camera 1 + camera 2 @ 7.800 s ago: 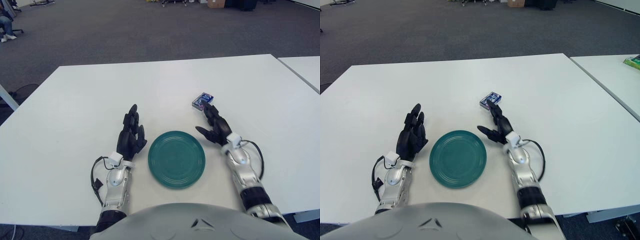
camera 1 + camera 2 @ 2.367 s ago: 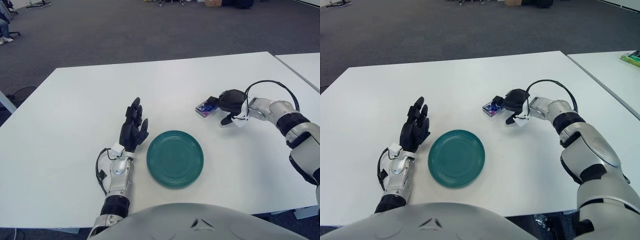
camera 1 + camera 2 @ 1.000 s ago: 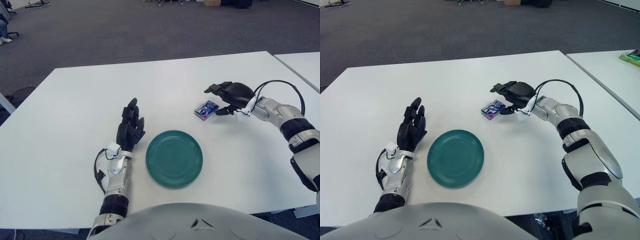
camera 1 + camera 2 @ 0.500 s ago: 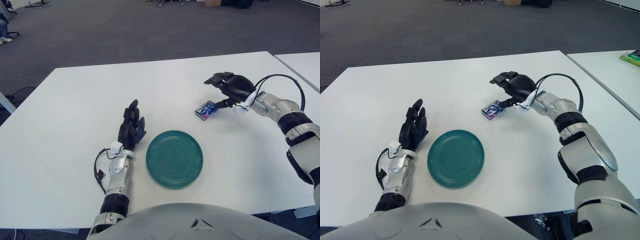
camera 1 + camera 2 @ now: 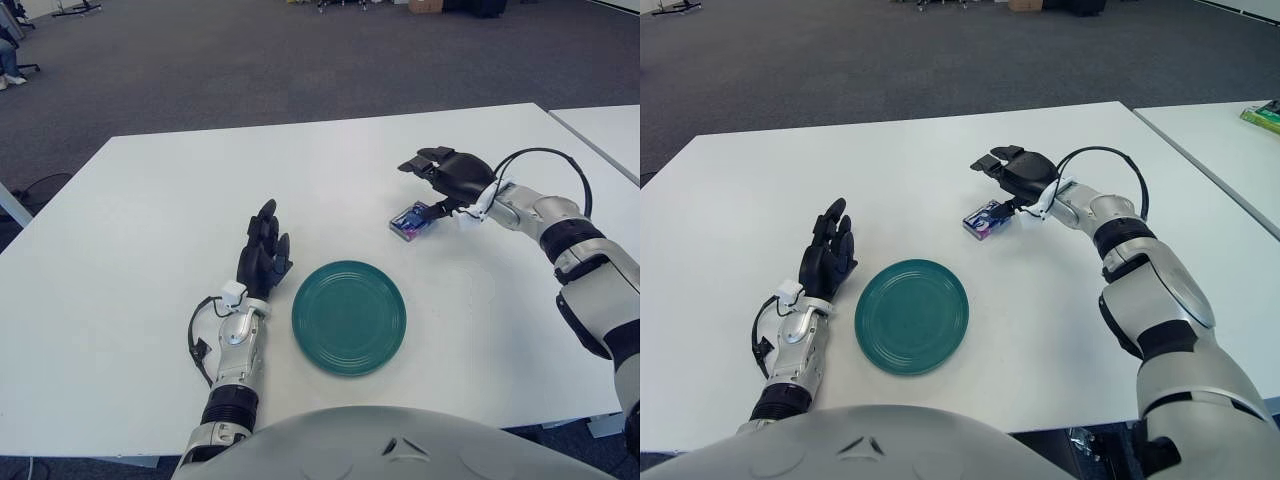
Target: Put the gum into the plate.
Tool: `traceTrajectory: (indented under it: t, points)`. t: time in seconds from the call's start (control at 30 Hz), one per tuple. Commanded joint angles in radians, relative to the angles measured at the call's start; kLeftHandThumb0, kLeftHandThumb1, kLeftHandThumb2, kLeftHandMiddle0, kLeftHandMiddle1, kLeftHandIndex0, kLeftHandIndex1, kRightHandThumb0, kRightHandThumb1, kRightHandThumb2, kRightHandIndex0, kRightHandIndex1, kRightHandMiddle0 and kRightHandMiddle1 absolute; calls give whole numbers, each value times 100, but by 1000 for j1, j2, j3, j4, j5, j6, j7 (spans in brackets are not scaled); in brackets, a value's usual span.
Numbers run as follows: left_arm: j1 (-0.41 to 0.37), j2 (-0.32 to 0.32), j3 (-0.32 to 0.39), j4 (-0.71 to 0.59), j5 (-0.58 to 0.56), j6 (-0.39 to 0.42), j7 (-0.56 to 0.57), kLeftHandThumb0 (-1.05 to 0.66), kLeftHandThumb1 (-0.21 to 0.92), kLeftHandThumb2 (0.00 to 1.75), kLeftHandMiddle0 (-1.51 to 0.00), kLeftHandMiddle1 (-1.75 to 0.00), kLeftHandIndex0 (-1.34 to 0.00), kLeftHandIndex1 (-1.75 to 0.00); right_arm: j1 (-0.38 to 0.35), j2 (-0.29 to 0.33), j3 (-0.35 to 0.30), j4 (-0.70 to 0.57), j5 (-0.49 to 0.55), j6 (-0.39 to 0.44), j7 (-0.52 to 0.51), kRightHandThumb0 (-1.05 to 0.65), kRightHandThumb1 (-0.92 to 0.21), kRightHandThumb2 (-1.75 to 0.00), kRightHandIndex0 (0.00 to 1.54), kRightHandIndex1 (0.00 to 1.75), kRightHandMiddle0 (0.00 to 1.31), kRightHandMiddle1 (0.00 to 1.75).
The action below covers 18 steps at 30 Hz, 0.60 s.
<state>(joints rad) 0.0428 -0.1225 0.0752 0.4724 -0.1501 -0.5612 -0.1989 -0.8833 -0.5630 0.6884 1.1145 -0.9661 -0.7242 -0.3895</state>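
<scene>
Beside the plate (image 5: 349, 317), gum (image 5: 412, 220) on table (image 5: 150, 220).

Right hand (image 5: 452, 178): arm extended fwd across body's right side, wrist bent inward, fingers spread w/ nothing gripped (thumb tip pointing down); left hand (image 5: 262, 258): parked near torso, forearm upright-ish, palm edge-on, fingers straight and relaxed, pointing away from the body.

Bright, even light; soft shadows
</scene>
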Motion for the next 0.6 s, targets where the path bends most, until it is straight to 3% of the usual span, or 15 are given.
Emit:
traceTrajectory:
  t: [0.0, 0.57]
  points:
    - [70, -57, 2, 110, -19, -4, 19, -79, 92, 58, -14, -1, 0, -43, -27, 16, 16, 16, -13, 2, 0, -67, -92, -54, 22, 0, 0, 51]
    - [93, -46, -27, 115, 83, -74, 104, -76, 92, 58, -14, 0, 0, -44, -20, 62, 64, 56, -13, 12, 28, -67, -92, -53, 28, 2, 0, 53]
